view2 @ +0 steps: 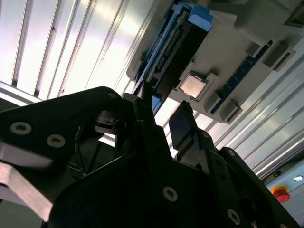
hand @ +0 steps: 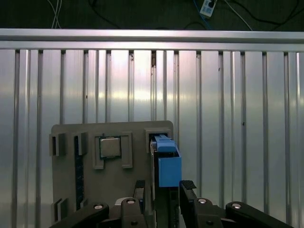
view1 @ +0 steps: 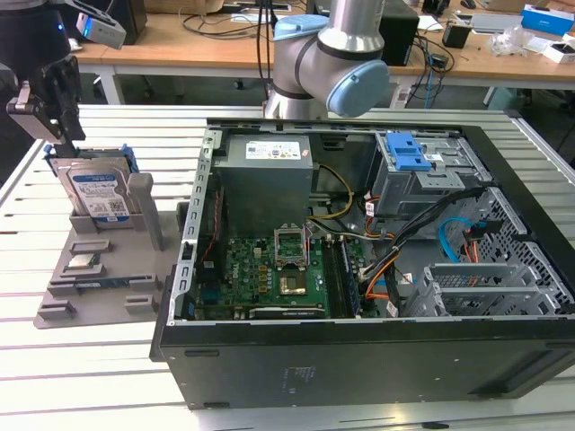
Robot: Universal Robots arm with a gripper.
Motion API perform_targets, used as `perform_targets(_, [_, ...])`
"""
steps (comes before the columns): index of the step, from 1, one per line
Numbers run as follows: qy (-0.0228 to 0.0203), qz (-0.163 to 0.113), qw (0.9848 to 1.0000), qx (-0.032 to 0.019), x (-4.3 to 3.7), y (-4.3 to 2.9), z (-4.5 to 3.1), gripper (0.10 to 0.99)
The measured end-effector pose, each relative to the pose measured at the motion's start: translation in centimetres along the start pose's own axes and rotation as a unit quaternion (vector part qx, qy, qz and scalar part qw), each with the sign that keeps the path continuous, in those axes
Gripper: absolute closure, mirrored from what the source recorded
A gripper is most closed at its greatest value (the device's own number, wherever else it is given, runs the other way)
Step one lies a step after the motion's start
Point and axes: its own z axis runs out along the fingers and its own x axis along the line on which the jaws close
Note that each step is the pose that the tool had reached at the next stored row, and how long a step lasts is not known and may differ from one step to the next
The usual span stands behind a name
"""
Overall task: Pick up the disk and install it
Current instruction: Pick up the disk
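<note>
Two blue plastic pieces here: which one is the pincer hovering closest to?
The blue-framed disk standing upright in the grey holder, outside the computer case; the blue latch sits inside it.

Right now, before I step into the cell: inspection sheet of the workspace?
Surface: slatted metal table; grey fixture plate at the exterior view's left.
Job's things: disk stands upright in the fixture plate's slot, not lifted; open computer case beside the plate.
Clutter: small silver chip seated on the plate.
Grippers: gripper open over the disk's top edge, holding nothing.
Cables: orange, blue and black cables inside the case.
Surroundings: desks with gear behind.
</note>
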Motion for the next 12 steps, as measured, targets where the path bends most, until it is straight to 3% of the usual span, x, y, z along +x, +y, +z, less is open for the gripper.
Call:
perform_targets(2, [0.0000,0.000,1.0000,0.0000,0.00,0.00,0.01,0.655])
perform_targets(4, [0.0000,0.000,1.0000,0.0000,0.00,0.00,0.01,0.529])
perform_targets(12, [0.0000,0.000,1.0000,0.0000,-0.07,0.17,0.62,0.529])
